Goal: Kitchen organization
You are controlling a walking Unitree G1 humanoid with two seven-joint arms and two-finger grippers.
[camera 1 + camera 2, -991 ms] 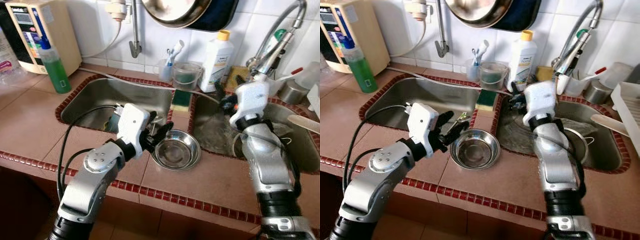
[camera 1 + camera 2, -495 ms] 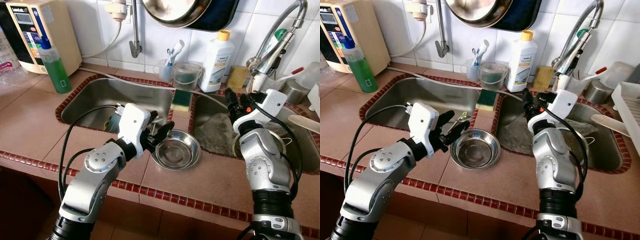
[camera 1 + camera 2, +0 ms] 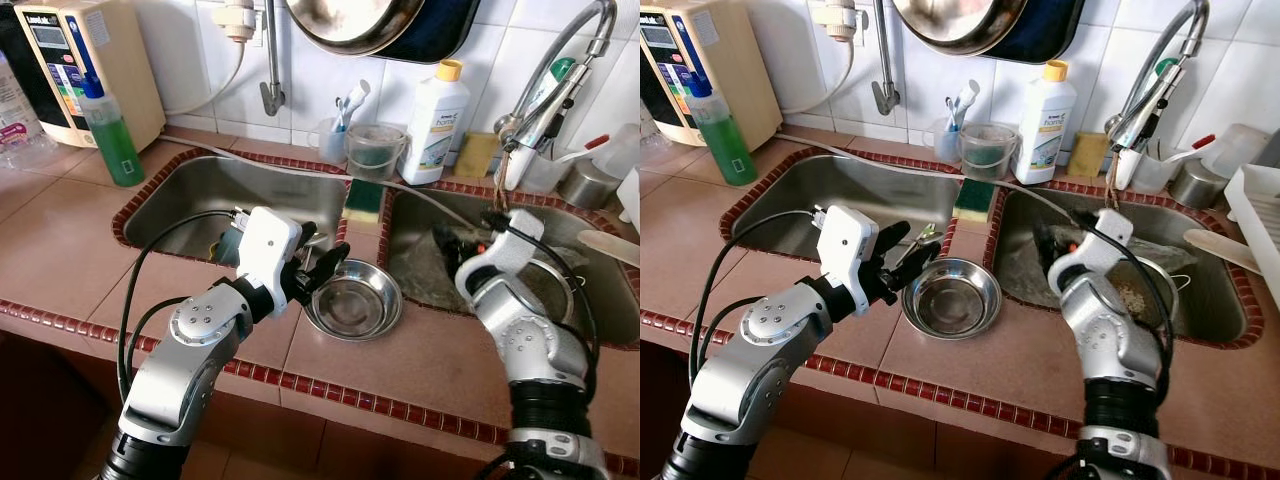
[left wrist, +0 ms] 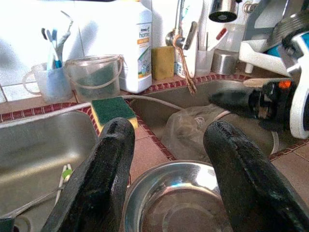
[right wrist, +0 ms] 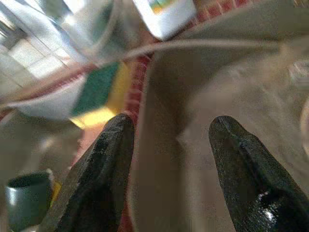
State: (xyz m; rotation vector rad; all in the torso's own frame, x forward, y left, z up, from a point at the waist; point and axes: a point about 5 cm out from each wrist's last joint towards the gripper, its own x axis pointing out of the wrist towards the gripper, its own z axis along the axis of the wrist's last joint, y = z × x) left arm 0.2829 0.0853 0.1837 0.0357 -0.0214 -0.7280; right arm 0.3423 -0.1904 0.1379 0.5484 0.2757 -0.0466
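Green soap bottle (image 3: 112, 140) beside a beige wall appliance (image 3: 85, 60).

Bright even daylight, glare on white wall tiles (image 3: 330, 80), sharp head views, right wrist view motion-blurred

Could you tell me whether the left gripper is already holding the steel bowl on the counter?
No, the left gripper is open, its fingers spread apart just above the steel bowl without touching it.

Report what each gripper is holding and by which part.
Nothing is held. The left gripper is open, its fingers spread above the steel bowl without closing on it. The right gripper is open over the right sink.
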